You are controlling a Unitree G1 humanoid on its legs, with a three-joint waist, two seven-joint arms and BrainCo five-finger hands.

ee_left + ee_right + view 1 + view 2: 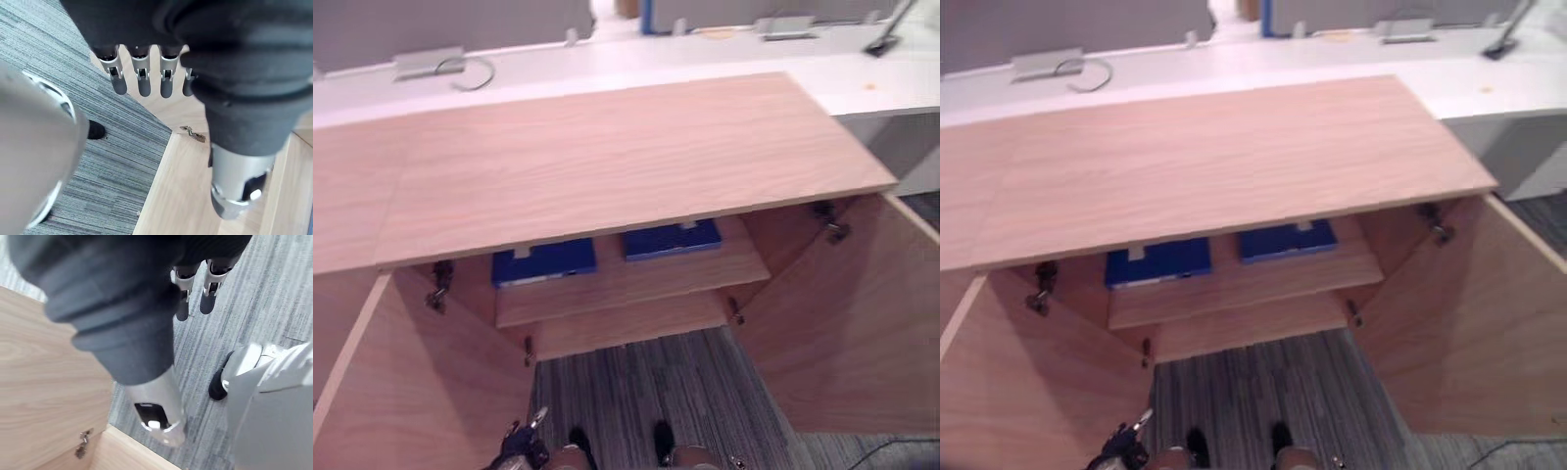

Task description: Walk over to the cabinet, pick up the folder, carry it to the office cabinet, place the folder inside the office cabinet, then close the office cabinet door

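Observation:
A low wooden cabinet (607,166) stands in front of me with both doors swung open. Two blue folders lie flat on its upper shelf (636,286), one on the left (543,261) and one on the right (672,239), their far parts hidden under the cabinet top. My left hand (524,446) hangs low by the left door (411,392), well short of the shelf. In its wrist view the left hand (142,83) has straight fingers and holds nothing. My right hand (208,296) also hangs with straight, empty fingers above the carpet beside the right door (852,313).
Grey striped carpet (646,392) covers the floor between the two open doors. Behind the cabinet runs a long white desk (705,54) carrying a grey tray with a looped cable (440,65) and a dark object (883,43) at the far right.

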